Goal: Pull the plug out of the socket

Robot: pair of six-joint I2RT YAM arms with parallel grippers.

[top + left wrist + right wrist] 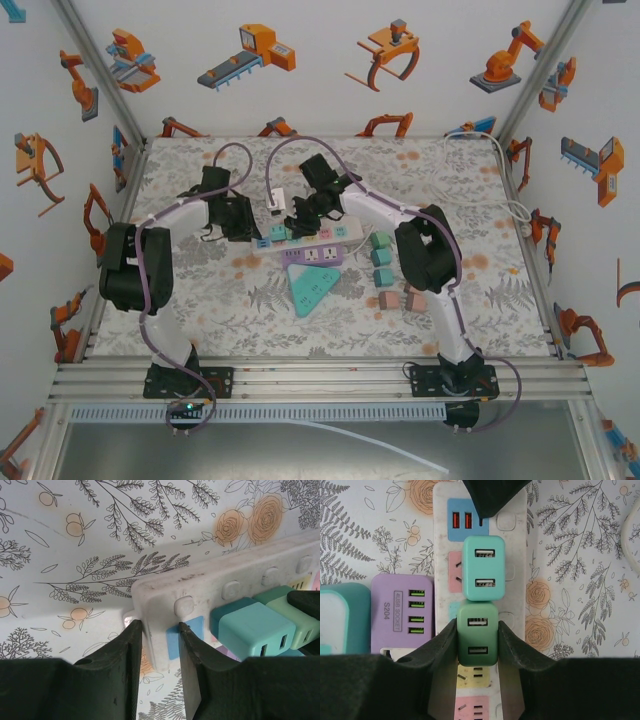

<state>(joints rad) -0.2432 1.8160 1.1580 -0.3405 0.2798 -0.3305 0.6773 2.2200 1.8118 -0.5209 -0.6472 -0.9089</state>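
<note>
**Strip pinned, green plug pinched**

In the lower middle of the right wrist view, the boxy mid-green plastic charger plug (477,635) with two USB ports sits seated in the long white plastic power strip (517,555). The strip runs top to bottom through the frame. The right gripper (477,630) has its jaws clamped on the plug's two side faces, pads flat against them. At lower centre of the left wrist view, the left gripper (159,642) has its jaws closed across the strip's end, one finger on the socket face and the other outside the short end.

The charger plug looks light, rigid and smooth-sided, so the resistance will likely come from the socket contacts rather than from weight. Glossy plastic could slide through the pads, which makes the two flat side faces the sensible place to hold. A pull straight away from the strip's face seems better than a tilt, which could bind the pins. The power strip also looks light and would probably lift along with the plug, so the left hold on its end matters.

Directly above the green plug in the right wrist frame, touching it, stands a teal two-port plastic charger (483,567). The fingers do not appear to touch it. A purple four-port socket block (402,612) lies just left of the strip.
</note>
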